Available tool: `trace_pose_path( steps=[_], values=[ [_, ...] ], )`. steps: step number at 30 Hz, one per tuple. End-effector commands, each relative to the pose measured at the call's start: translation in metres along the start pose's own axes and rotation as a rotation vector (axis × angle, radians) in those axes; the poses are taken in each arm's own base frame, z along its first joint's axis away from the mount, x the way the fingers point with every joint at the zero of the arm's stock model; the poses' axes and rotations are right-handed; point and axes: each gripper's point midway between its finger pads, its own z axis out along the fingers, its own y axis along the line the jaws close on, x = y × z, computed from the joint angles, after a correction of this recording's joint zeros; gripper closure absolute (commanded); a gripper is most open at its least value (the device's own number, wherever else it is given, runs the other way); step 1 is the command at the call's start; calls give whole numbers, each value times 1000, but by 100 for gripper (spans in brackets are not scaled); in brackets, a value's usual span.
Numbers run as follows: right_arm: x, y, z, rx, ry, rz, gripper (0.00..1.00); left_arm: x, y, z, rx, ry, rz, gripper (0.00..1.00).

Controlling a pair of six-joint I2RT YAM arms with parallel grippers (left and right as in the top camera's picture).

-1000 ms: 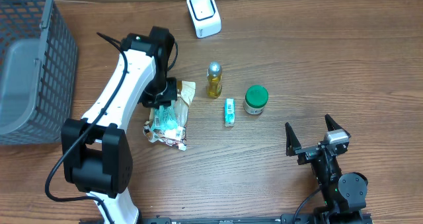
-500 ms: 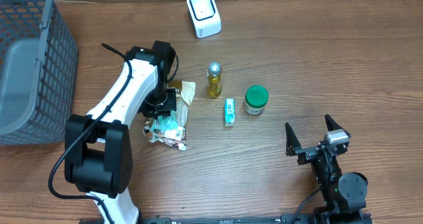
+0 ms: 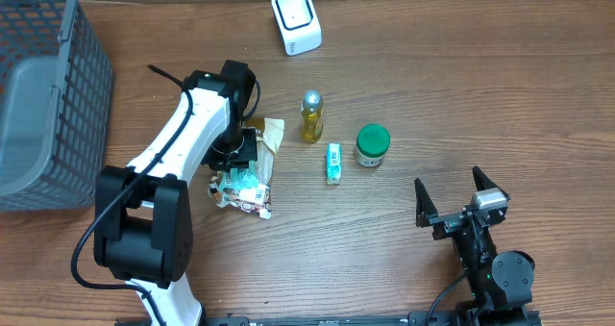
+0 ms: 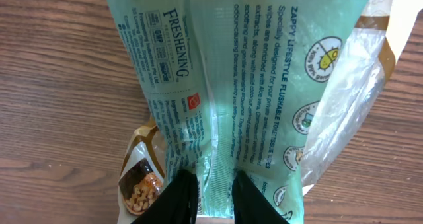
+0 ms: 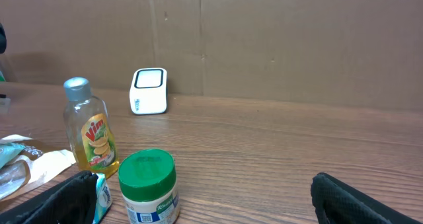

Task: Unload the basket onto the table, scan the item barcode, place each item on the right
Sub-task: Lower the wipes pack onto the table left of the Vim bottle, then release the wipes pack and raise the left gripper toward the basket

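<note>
The left gripper point(image 4: 210, 187) is clamped on the centre seam of a mint-green plastic wipes packet point(image 4: 244, 85) left of centre on the wooden table point(image 3: 432, 95). The packet's long axis runs straight out from the fingers. The white box scanner point(image 3: 296, 19) stands beyond it. The right gripper point(image 3: 449, 189) sits wide open, well apart.

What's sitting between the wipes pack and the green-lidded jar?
A small teal box lies between the wipes pack and the jar, seen in the overhead view.
</note>
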Motion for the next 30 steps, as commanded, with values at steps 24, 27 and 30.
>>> trace_pose_path(
  steps=[24,27,30],
  values=[
    [3,-2,0,12,-1,-5,0,-55,-12,-115,127,-237,-7,32],
    [3,-2,0,12,-1,-5,0,-84,5,-142,113,-368,-56,32],
    [3,-2,0,13,-1,-5,0,-101,26,-144,84,-423,-110,20]
  ],
)
